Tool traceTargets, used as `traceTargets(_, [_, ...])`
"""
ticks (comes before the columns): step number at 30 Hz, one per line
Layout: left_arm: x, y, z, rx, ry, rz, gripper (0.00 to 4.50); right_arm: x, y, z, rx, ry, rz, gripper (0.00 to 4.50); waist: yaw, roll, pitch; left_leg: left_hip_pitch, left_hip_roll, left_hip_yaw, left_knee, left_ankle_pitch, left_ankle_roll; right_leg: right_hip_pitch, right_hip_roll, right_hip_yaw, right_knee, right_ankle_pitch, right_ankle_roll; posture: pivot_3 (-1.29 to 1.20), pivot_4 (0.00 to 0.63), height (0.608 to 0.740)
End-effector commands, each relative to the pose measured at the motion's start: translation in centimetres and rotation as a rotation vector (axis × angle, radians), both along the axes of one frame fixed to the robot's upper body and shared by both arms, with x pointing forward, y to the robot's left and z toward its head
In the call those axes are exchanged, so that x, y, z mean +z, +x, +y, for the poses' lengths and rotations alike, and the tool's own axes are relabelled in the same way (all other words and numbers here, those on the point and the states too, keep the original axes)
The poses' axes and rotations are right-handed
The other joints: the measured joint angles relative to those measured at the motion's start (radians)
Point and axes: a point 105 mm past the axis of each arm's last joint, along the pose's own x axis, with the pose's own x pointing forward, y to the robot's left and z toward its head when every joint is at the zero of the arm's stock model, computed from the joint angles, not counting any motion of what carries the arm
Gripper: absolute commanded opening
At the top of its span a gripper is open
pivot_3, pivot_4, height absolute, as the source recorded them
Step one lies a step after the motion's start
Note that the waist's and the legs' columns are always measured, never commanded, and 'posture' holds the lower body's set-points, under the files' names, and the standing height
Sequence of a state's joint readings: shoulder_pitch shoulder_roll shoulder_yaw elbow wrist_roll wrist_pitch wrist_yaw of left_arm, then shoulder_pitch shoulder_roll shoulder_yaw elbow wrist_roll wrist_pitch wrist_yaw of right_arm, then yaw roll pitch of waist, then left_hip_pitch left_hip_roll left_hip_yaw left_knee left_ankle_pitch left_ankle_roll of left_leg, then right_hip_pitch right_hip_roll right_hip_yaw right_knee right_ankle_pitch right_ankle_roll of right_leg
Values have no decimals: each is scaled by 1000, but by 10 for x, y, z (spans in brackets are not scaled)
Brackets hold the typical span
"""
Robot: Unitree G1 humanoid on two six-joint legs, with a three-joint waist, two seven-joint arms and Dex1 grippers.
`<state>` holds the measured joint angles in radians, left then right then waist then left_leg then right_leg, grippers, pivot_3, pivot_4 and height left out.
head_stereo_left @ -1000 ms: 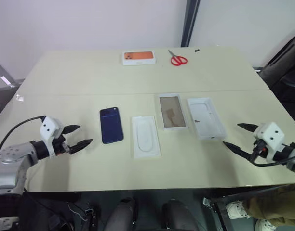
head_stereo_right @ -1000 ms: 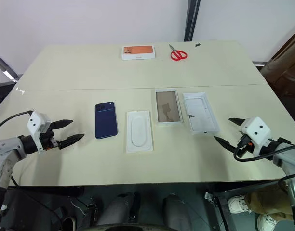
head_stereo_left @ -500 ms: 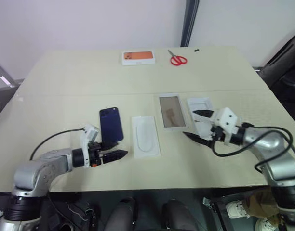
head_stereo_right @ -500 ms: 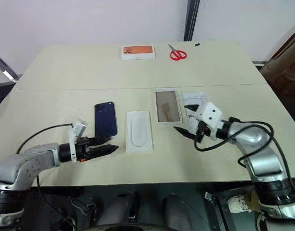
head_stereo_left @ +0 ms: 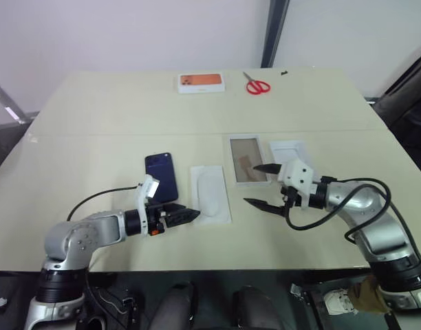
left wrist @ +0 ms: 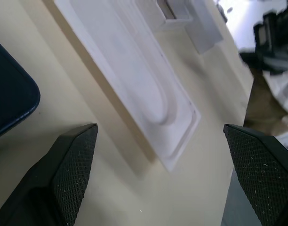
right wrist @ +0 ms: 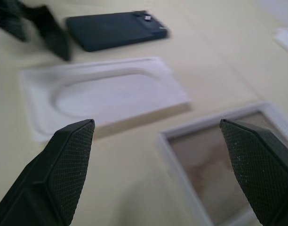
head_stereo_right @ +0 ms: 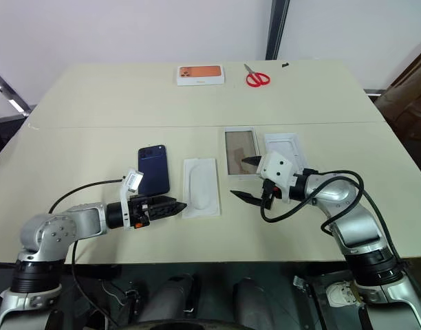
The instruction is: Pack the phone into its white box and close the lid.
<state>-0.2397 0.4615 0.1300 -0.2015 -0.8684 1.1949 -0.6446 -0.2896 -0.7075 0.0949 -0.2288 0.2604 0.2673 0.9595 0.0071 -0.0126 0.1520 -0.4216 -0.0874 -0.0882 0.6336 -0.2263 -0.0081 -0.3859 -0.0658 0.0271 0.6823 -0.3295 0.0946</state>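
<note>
Left of centre on the pale beige tabletop point(head_stereo_left: 93, 137), found the slim dark navy-blue phone point(head_stereo_left: 160, 177) lying flat, back up, camera cluster at its far corner. Saw it touched by nothing and well apart from its container. Noted the shallow white box with the brownish cardboard floor point(head_stereo_left: 242, 152) to the right of centre, open and unfilled, with the shallow white rectangular lid point(head_stereo_left: 287, 149) just beside it on the right, plain inside facing up. Spotted between phone and box a flat white insert with an oval recess point(head_stereo_left: 210, 194).

Judged the task barely begun: phone not yet picked up, not yet in the box, lid not yet on. Left to do, by this reading: lift the phone, set it in the tray, seat the lid.

Found the left hand point(head_stereo_left: 194, 215) low over the tabletop just past the phone's near end, beside the insert's near corner, fingers spread wide and holding nothing. Found the right hand point(head_stereo_left: 250, 184) hovering at the near end of the white box, partly in front of the lid, fingers likewise spread wide and gripping nothing.

Counted one phone, one white box, one lid, one insert, two hands. Counted also, at the far edge, one white box with an orange top point(head_stereo_left: 201, 82) and one pair of red-handled scissors point(head_stereo_left: 255, 85).
</note>
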Motion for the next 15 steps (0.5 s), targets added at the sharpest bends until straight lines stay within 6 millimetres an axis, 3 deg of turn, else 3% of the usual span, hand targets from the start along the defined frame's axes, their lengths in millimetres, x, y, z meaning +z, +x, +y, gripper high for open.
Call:
traceTargets(1, [-11,3,-3,7,2,66,4500,15,0,8,37,11,-52,4464,5,0,0,0,0,0,0,0,0,0,0,0,0,0,0,0,150,734])
traceTargets(3, [-12,5,-5,9,-15,89,4500,15,1,8,35,10,-52,4464,7,0,0,1,0,0,0,0,0,1,0,0,0,0,0,0,150,734])
traceTargets(5, [-13,7,-8,18,-35,116,3964,15,1,9,36,10,-50,4500,7,0,0,1,0,0,1,0,0,1,0,0,0,0,0,0,150,734])
traceTargets(8, [-15,5,-13,12,-45,141,2682,14,1,9,33,10,-50,4500,4,0,0,1,0,0,1,0,0,1,0,0,0,0,0,0,150,734])
traceTargets(13, [-22,1,-18,0,-28,180,102,15,1,9,25,14,-56,4500,5,0,0,1,0,0,1,0,0,1,0,0,0,0,0,0,150,734])
traceTargets(15, [-24,0,-18,1,-17,199,44,17,1,10,25,17,-60,4500,5,0,0,1,0,0,0,0,0,1,0,0,0,0,0,0,150,734])
